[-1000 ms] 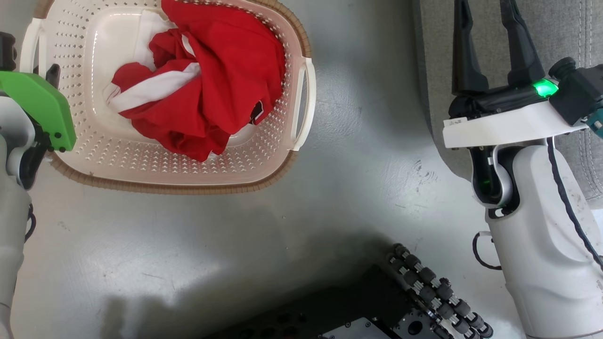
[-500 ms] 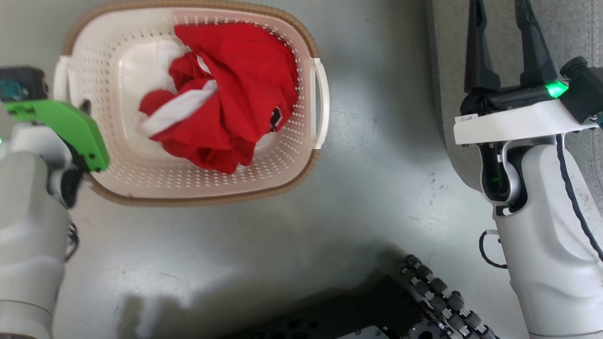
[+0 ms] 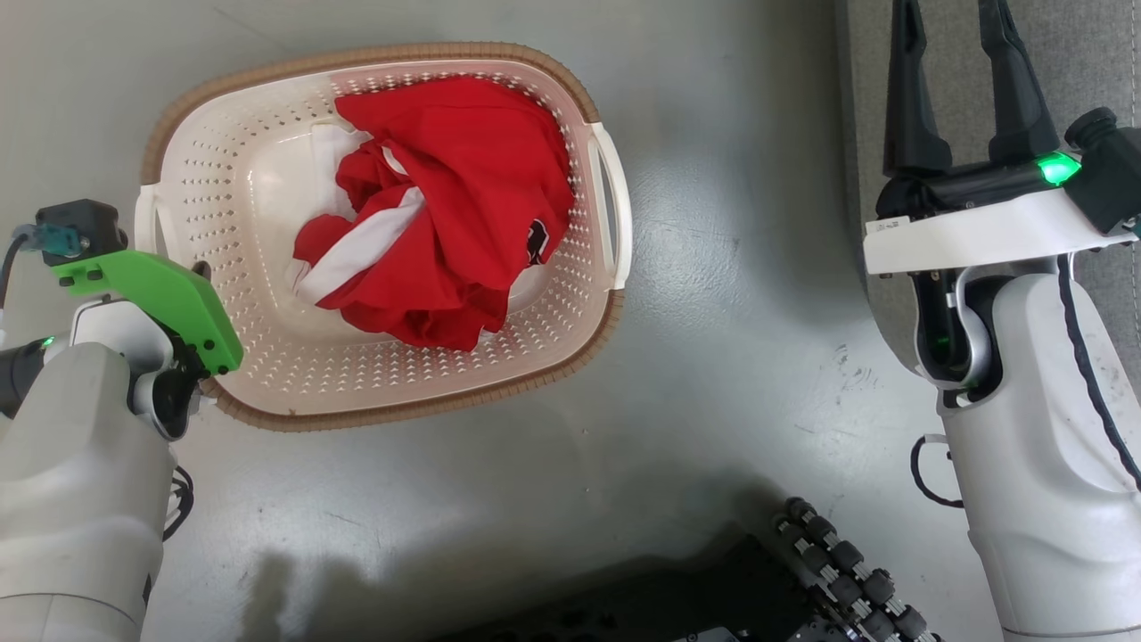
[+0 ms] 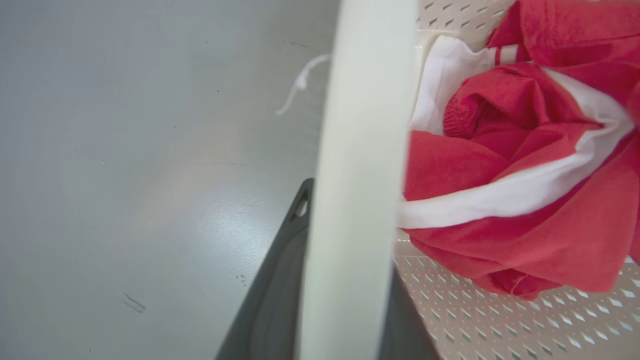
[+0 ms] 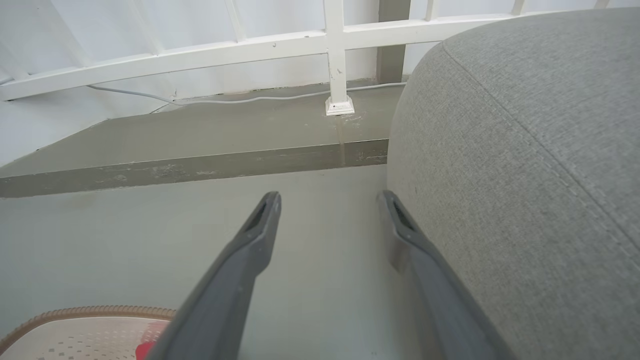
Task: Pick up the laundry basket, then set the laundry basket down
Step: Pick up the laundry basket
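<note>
The left gripper (image 4: 345, 235) is clamped on the white left handle (image 3: 147, 227) of the laundry basket (image 3: 401, 370), with a dark finger (image 4: 277, 285) on each side of it. The basket is over the grey floor (image 3: 713, 374); I cannot tell if it touches. A crumpled red-and-white garment (image 3: 446, 223) lies inside. Well to the right, the right gripper (image 5: 328, 200) is spread wide and empty beside a grey cushion (image 5: 525, 150)
</note>
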Robot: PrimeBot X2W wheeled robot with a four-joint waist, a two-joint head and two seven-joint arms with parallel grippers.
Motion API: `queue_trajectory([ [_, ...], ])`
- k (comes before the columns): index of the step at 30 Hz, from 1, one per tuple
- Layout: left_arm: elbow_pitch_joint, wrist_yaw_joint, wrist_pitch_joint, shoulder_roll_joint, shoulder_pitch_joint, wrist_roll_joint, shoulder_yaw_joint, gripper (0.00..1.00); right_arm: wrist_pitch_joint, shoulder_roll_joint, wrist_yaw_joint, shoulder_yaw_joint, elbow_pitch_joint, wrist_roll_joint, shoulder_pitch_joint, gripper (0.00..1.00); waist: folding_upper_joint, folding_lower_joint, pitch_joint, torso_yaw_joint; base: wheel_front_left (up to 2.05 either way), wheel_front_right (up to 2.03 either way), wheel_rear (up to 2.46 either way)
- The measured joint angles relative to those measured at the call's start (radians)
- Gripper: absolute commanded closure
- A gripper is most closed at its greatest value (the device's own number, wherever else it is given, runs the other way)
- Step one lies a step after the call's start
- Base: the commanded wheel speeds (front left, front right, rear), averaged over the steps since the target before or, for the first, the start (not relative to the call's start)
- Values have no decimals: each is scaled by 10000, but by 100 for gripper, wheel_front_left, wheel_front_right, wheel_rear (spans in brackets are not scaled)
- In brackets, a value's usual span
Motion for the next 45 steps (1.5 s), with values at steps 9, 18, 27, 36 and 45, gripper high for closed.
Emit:
queue_trajectory([
  [9,299,-173,146,-148,-8,-134,-36,0,0,0,102,-63,2,-15,6,0,0,0,-6,46,0,0,0],
  [18,17,-253,-965,-238,-58,-40,-25,0,0,2,163,-270,265,-104,45,0,0,0,-255,147,0,0,0],
  [27,-393,-186,-2765,-259,-53,579,-268,0,0,4,328,-357,775,-286,285,0,0,0,-1087,350,0,0,0],
  [36,-742,-73,-4054,-380,286,1081,-589,0,0,-12,339,-527,1106,-453,610,0,0,0,-2115,556,0,0,0],
  [45,-1747,105,-4180,-541,762,1350,-717,0,0,-165,418,-627,1300,-763,998,0,0,0,-3367,782,0,0,0],
])
